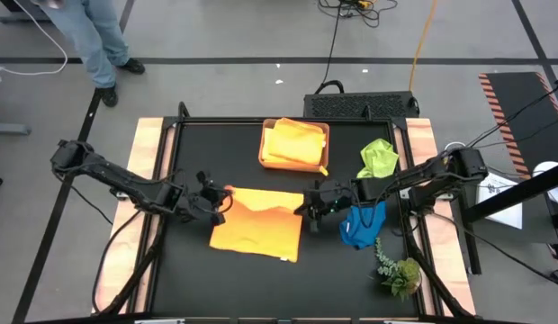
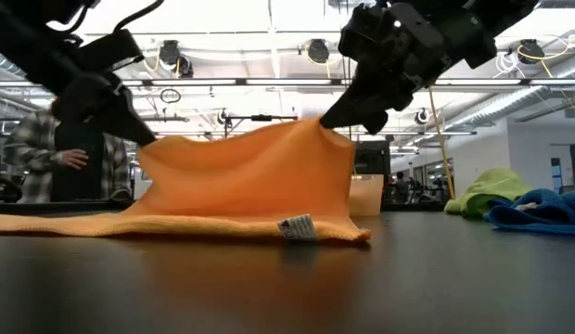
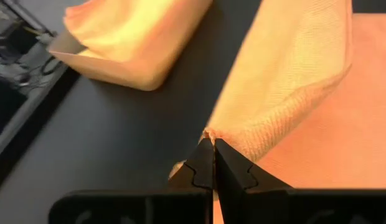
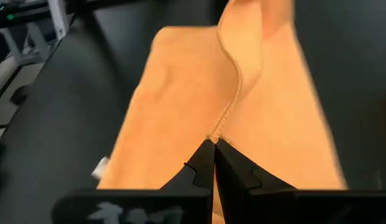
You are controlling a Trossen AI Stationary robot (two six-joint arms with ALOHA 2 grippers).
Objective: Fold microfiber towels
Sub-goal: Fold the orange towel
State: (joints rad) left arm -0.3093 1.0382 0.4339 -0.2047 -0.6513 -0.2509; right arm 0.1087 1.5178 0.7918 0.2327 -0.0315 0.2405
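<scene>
The black counter (image 1: pixel 189 270) carries an orange towel (image 1: pixel 259 229) at its middle, a tan tray (image 1: pixel 294 164) by the far edge, green (image 1: pixel 380 158) and blue (image 1: pixel 362 225) towels and a plant sprig (image 1: pixel 398 270) along the right edge.

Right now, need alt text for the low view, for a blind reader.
Two pincers lift the far edge of an orange towel off the black table, left pincer and right pincer each shut on a corner. A lime green towel and blue towel lie at right.

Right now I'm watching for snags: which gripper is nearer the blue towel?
Right. The right gripper, shut on the orange towel, sits just beside the blue towel; the left gripper holds the orange towel's opposite corner, farther away.
</scene>
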